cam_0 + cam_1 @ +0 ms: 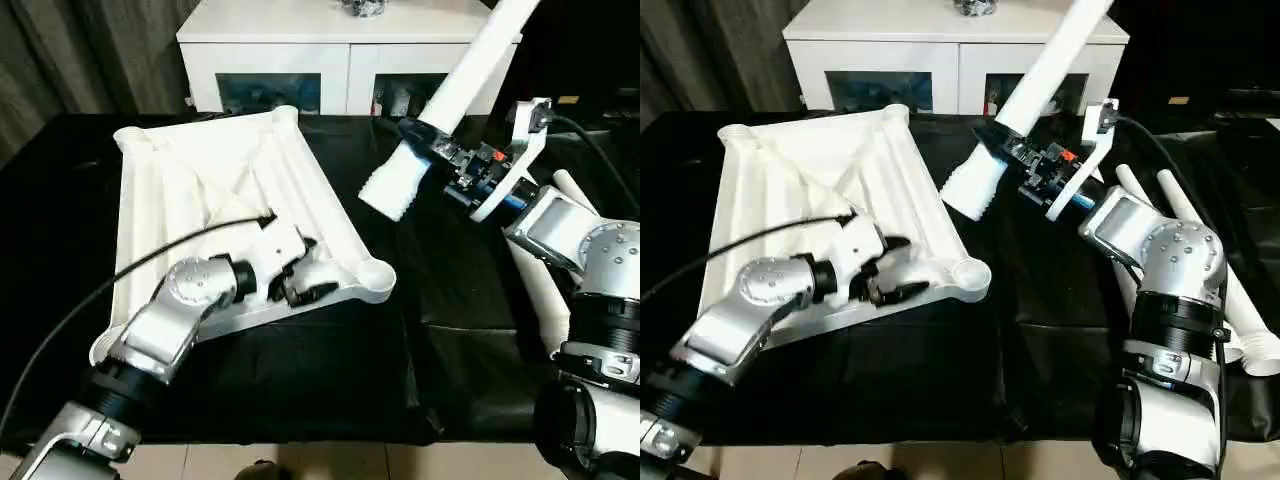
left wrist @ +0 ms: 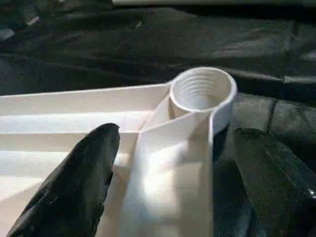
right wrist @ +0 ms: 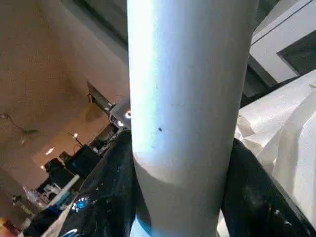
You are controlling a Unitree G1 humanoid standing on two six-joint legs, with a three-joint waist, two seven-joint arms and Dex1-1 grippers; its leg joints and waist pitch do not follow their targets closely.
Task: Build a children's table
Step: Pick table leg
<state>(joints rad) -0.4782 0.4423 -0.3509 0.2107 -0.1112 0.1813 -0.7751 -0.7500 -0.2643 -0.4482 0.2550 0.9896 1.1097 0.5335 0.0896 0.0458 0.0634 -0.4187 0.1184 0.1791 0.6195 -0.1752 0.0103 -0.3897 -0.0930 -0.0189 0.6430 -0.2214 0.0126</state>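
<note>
The right hand is closed around 1 white leg, holding it up off the counter, tilted, with its ribbed screw end pointing down toward the tabletop's near corner. In the right wrist view its 2 black fingers press against either side of the leg.

The left hand is spread wide and holds nothing. It sits at the near edge of the tabletop, which lies upside down on the black-covered counter with its ribbed underside up. In the left wrist view 1 finger lies over the inner ribbing and the other outside the rim, so the edge runs between them, just short of the threaded socket.

The step in hand looks like fitting a first leg: no socket shows a leg screwed in yet. The next move, as I judge it, calls for swinging the leg upright over that near corner socket, seating the thread squarely and turning it, while the left hand steadies the top so it does not slide or spin on the cloth.

Count: 1 tabletop, 1 leg in the grip, and about 3 more legs lying on the counter beside the right arm, though they overlap and I cannot count them surely. Behind stands 1 white cabinet.
</note>
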